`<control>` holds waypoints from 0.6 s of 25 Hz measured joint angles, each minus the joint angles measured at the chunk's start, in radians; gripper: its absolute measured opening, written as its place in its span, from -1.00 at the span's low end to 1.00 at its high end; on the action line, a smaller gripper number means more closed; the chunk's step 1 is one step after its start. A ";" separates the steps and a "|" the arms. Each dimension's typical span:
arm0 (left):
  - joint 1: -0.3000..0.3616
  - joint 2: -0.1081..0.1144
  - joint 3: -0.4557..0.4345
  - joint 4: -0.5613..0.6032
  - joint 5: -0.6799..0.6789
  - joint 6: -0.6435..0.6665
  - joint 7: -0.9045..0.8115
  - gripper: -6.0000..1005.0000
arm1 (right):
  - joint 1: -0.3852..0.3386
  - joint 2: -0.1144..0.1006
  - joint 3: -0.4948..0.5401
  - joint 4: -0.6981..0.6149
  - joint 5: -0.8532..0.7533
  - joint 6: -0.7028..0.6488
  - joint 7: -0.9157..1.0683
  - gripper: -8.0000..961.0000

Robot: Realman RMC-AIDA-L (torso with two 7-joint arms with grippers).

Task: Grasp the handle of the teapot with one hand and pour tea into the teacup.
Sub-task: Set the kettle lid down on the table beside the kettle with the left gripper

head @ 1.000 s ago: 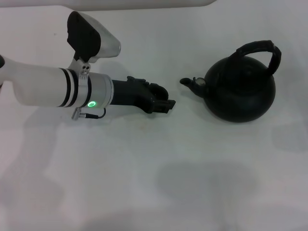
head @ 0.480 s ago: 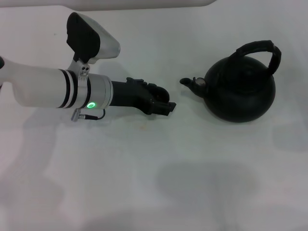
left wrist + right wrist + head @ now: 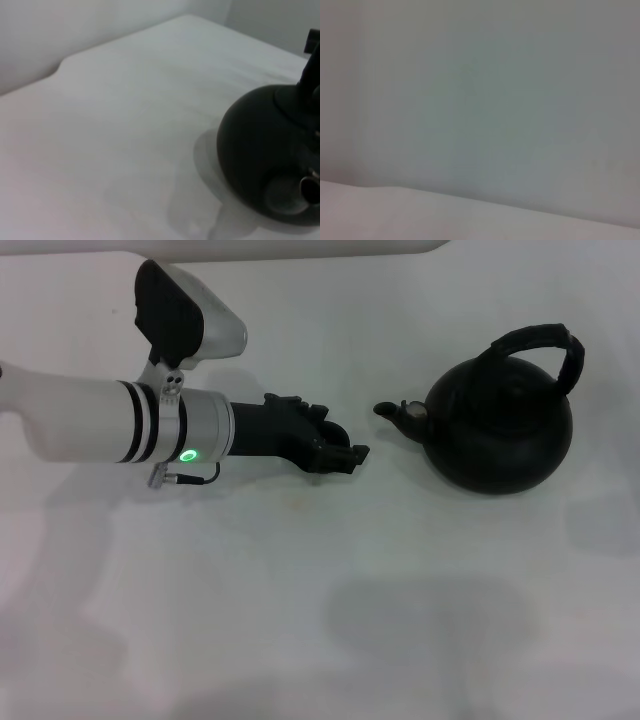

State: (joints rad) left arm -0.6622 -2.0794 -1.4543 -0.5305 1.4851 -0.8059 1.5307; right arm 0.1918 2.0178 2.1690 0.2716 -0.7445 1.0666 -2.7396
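Observation:
The black round teapot stands on the white table at the right in the head view. Its arched black handle rises over its top, and its short spout points left. My left gripper reaches in from the left, low over the table. It stops a short way left of the spout and does not touch it. The teapot also shows in the left wrist view, with part of the handle at the edge. A small black teacup is between my left gripper's open fingers. The right arm is out of view.
The white table stretches around the teapot and toward me. The left arm's white forearm and its wrist camera housing lie across the left side. The right wrist view shows only a pale blank wall above a strip of the white table.
My left gripper has opened slightly wider. The teapot has not moved.

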 joint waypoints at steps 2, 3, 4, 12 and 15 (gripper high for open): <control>0.021 0.002 0.000 -0.033 0.001 -0.002 0.000 0.71 | 0.000 -0.001 0.000 0.000 0.000 0.000 0.000 -0.18; 0.030 0.002 0.000 -0.049 0.001 -0.002 0.000 0.71 | 0.000 -0.001 0.000 0.000 0.000 0.000 0.000 -0.18; 0.037 0.002 0.000 -0.059 0.001 -0.003 0.000 0.71 | -0.001 -0.001 0.001 0.000 0.001 0.000 0.000 -0.18; 0.193 0.009 -0.014 -0.259 0.009 -0.007 0.030 0.71 | -0.008 -0.004 0.006 0.001 0.001 -0.001 0.001 -0.18; 0.299 0.008 -0.055 -0.370 0.022 -0.010 0.069 0.71 | -0.020 -0.008 0.006 0.008 -0.001 0.001 0.009 -0.18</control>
State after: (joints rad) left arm -0.3635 -2.0713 -1.5094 -0.9000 1.5067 -0.8154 1.6001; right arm 0.1713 2.0103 2.1750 0.2800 -0.7452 1.0678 -2.7309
